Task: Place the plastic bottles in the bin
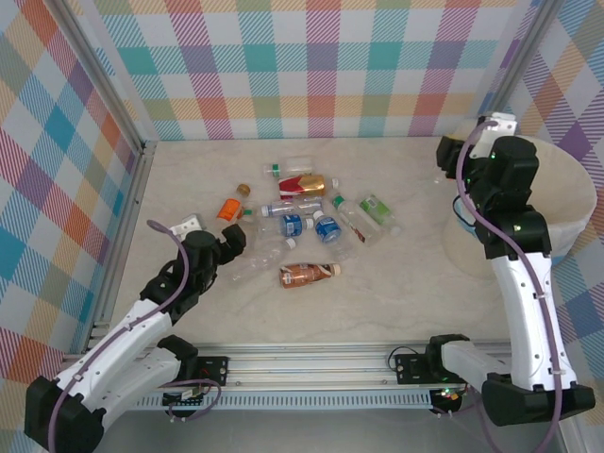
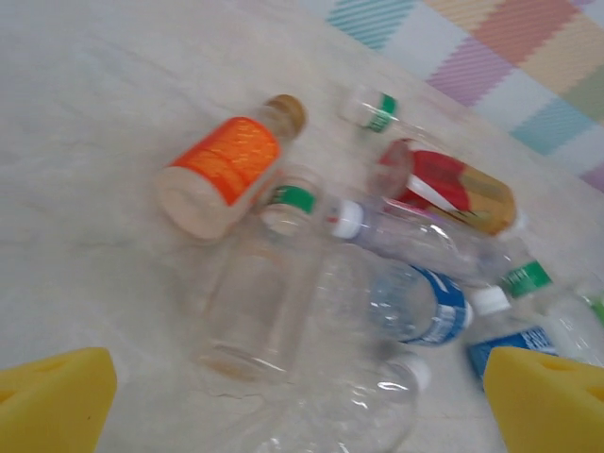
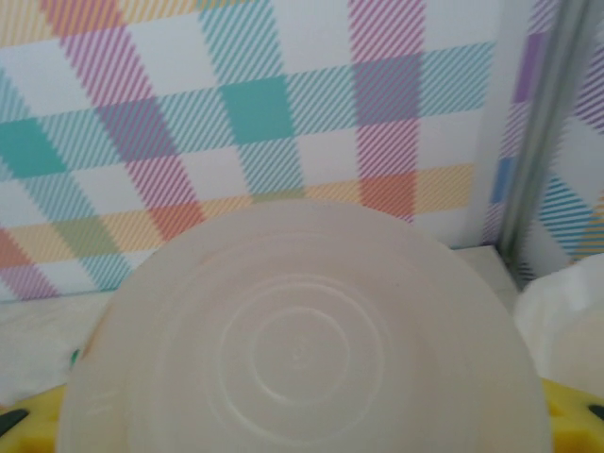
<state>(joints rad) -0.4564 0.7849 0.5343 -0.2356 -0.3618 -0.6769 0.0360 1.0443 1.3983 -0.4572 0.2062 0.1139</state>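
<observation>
At the counter's (image 1: 406, 283) centre the plastic bottles (image 1: 302, 222) blur before the wide-open left tool (image 2: 302, 406). At three o'clock the right tool (image 3: 302, 429) grips a clear bottle (image 3: 302, 349), its arm (image 1: 521, 274) half hiding the bin (image 1: 578, 203).

This looks like a robot lab. Plaid cloth walls (image 1: 321, 66) on metal posts (image 3: 552, 113) enclose a table (image 1: 406, 293), with two robot arms (image 1: 533, 311) bolted to a rail (image 1: 321, 357) at its edge.

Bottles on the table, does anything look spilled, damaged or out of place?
Nothing spilled. The plastic bottles all lie on their sides in a loose heap, some overlapping; the brown-labelled one lies at the heap's near side. No visible damage.
</observation>
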